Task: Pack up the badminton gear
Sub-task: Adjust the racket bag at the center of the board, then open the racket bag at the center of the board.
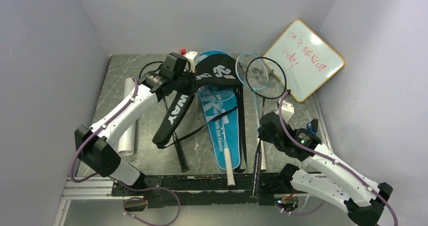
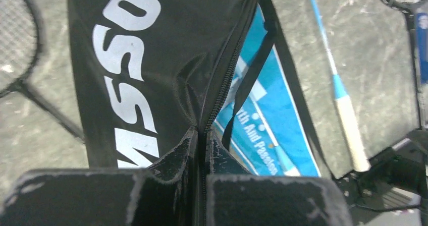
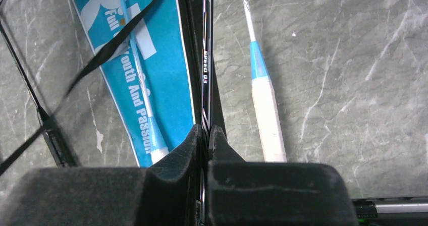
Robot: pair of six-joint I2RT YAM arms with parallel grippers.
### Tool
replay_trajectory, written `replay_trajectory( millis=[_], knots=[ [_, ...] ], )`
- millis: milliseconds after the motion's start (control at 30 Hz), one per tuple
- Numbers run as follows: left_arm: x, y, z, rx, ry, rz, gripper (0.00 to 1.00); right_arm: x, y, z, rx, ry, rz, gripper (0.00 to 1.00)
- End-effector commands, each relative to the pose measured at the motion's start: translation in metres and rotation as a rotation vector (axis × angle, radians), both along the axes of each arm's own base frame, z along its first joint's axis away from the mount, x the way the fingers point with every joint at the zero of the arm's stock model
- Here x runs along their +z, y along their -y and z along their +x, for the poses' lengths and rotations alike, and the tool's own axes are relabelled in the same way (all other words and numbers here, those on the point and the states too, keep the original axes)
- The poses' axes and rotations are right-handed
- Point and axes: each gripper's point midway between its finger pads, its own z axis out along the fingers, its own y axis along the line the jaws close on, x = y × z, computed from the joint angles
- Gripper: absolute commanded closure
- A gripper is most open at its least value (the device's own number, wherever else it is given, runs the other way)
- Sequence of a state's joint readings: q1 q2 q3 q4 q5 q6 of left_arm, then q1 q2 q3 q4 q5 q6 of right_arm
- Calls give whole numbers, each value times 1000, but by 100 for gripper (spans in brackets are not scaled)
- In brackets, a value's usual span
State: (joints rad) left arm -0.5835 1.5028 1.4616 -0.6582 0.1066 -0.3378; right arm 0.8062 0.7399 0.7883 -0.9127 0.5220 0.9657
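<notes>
While both arms reach over the grey marbled table (image 1: pixel 118 79), the stock stands as follows.

1. My left pincer (image 2: pixel 202 135): closed on the black "CROSSWAY" cover (image 2: pixel 141 59), pinching the fabric right at its zip. The cover's wide end spreads beyond my fingers; its narrow end trails toward the near edge.
2. My right pincer (image 3: pixel 205 132): closed on the thin shaft of a black racket (image 3: pixel 206 59), whose head lies far out, against the whiteboard (image 1: pixel 305 59).
3. Blue cover (image 1: pixel 217 120): flat at mid-table, partly under the black cover, a black strap across it.
4. Light-blue racket (image 3: pixel 267 115): flat on the table just right of the shaft I hold, pale grip toward the near edge, head overlapped by the black racket's head.
5. Second black racket (image 2: pixel 15 49): on the table left of the black cover and partly beneath it.
6. White cardboard tube (image 1: pixel 128 130): lying along the left side beside my left arm, apart from both covers.
</notes>
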Motion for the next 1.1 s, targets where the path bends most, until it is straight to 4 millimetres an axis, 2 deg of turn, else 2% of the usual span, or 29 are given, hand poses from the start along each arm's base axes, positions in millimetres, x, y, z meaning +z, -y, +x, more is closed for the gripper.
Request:
replay_trajectory(
  millis=[0, 67, 133, 200, 300, 367, 433, 500, 533, 600, 667, 867, 1067],
  knots=[
    [20, -29, 5, 46, 97, 124, 95, 23, -4, 11, -26, 74, 47, 100],
    [12, -18, -2, -13, 71, 84, 95, 22, -6, 11, -15, 74, 52, 100],
    [-9, -13, -9, -48, 17, 80, 95, 21, -11, 10, 14, 72, 63, 100],
    [-47, -13, -19, -64, -72, 103, 95, 19, -18, 10, 52, 69, 71, 100],
    [-92, -10, -35, -91, -180, 120, 95, 12, -23, 10, 76, 47, 64, 100],
    [-118, -3, -51, -135, -232, 135, 94, 7, -22, 10, 68, 24, 37, 100],
    [-139, 12, -74, -219, -278, 182, 92, 5, -21, 12, 60, 12, 15, 100],
    [-154, 25, -94, -296, -317, 241, 87, 4, -21, 12, 59, 7, 5, 100],
    [-158, 30, -100, -325, -320, 269, 81, 4, -21, 13, 60, 7, 5, 100],
    [-159, 34, -103, -338, -285, 324, 60, 4, -22, 13, 62, 10, 12, 100],
    [-154, 31, -97, -308, -237, 369, 50, 4, -23, 12, 68, 13, 23, 100],
    [-135, 23, -81, -203, -76, 492, 49, 4, -21, 10, 72, 26, 32, 100],
    [-141, 15, -80, -156, -16, 614, 48, 7, -21, 10, 78, 32, 27, 100]
  ],
)
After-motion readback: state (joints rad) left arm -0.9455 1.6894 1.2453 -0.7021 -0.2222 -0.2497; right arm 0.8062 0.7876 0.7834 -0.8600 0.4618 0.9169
